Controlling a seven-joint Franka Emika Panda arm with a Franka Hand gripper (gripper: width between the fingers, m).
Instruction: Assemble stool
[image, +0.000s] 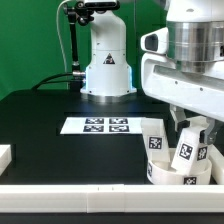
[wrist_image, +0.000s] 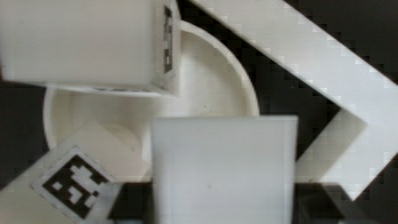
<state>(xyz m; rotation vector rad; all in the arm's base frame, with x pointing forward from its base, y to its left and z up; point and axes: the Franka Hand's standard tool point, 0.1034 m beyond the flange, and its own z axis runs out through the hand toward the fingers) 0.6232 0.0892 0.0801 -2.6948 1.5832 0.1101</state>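
At the table's near edge toward the exterior view's right, the round seat (image: 170, 172) lies flat, the gripper (image: 190, 150) clamping one leg (image: 187, 152) tilted over it, another leg (image: 155, 138) just beside, the marker board (image: 97, 125) farther back.

White leg blocks (image: 186, 150) carry black-and-white square tags; the white seat's rim carries them too; the table (image: 60, 150) is black.
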